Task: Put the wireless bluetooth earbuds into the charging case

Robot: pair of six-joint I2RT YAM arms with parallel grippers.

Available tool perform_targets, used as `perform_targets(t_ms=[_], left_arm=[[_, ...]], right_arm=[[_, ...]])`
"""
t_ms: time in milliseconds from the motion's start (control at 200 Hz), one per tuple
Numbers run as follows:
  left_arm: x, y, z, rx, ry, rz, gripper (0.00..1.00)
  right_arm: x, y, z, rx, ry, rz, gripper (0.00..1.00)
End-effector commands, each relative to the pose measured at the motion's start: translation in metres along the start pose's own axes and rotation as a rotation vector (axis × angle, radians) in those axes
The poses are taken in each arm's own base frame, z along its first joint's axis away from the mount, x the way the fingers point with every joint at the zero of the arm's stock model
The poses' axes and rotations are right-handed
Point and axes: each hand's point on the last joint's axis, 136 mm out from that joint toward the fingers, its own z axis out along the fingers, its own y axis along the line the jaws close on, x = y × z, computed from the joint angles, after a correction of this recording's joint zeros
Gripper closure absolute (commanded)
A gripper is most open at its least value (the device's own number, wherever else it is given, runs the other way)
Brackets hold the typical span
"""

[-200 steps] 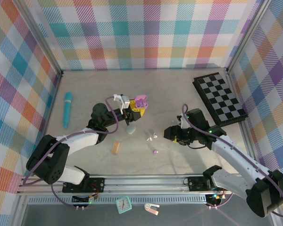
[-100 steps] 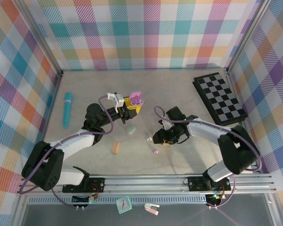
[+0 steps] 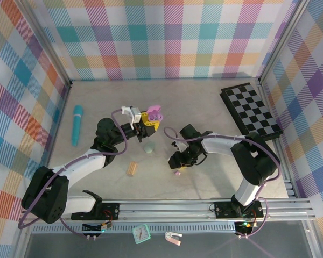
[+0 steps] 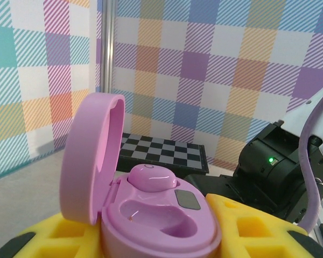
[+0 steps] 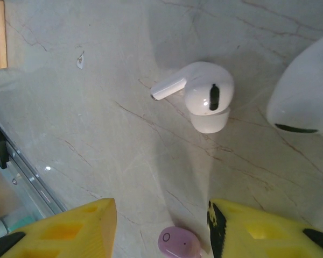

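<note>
Right hand [image 5: 162,232]: part-open, empty, straddling purple bud [image 5: 178,243] lying on desk [image 5: 124,161], directly beneath. Left hand [image 3: 149,122]: clamped on open case [image 4: 118,210], 1 socket [image 4: 153,219] vacant, raised far-left of bud.

White-black arms [image 3: 81,160], lilac cables [image 4: 304,161], yellow jaws

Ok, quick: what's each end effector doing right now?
Left end effector: closed on the open purple case.
Right end effector: open, fingers either side of a purple earbud, not gripping it.
</note>
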Motion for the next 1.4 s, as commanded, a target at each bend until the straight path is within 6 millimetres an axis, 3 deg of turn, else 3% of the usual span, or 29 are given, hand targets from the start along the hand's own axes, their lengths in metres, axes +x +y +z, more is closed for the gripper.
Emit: perform_targets(t_ms=[0,110,495,1185,1395], left_arm=[[-0.014,-0.001,-0.001,0.003,-0.03,0.045,0.69],[-0.014,-0.001,-0.002,0.003,-0.029,0.048,0.7],[-0.015,-0.002,-0.001,0.013,-0.039,0.038,0.69],[-0.012,-0.003,-0.003,0.008,-0.034,0.032,0.69],[-0.011,-0.002,-0.002,0.008,-0.034,0.033,0.69]], right_arm=[[-0.001,0.001,0.003,-0.004,-0.001,-0.034,0.53],[0.007,0.001,0.003,-0.002,0.008,-0.032,0.57],[0.032,0.0,0.003,0.016,0.044,-0.019,0.59],[0.033,-0.007,0.008,0.041,0.056,-0.007,0.75],[0.034,-0.005,0.001,0.053,0.034,-0.001,0.78]])
